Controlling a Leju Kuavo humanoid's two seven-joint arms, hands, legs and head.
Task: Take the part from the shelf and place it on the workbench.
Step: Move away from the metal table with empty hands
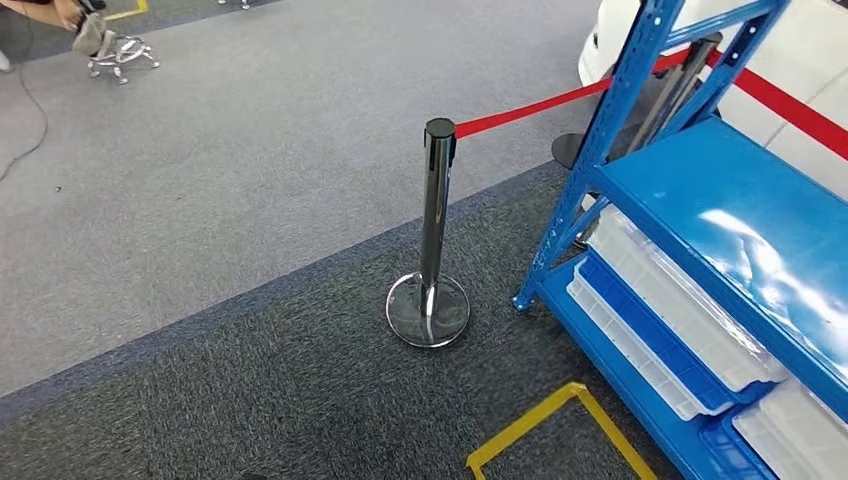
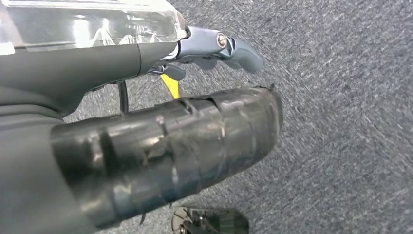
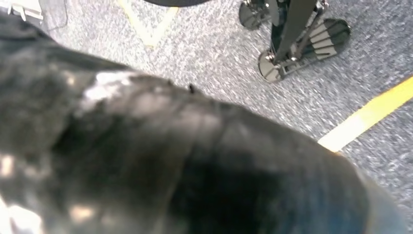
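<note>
Approach step judged in hand: blue shelf [image 1: 720, 210] just right of the chrome post [image 1: 432, 240], white trays [image 1: 680, 310] on its lower tier, part itself not discernible, fingers [image 2: 243, 51] state cannot be told; next, face shelf, locate part.

Open grey carpet [image 1: 250, 150] lies to the left. A chrome post [image 1: 435, 225] with a red belt [image 1: 530, 108] stands just beside the blue shelf [image 1: 720, 220], narrowing the approach. White trays [image 1: 680, 300] fill the shelf's lower levels under its bare top.
</note>
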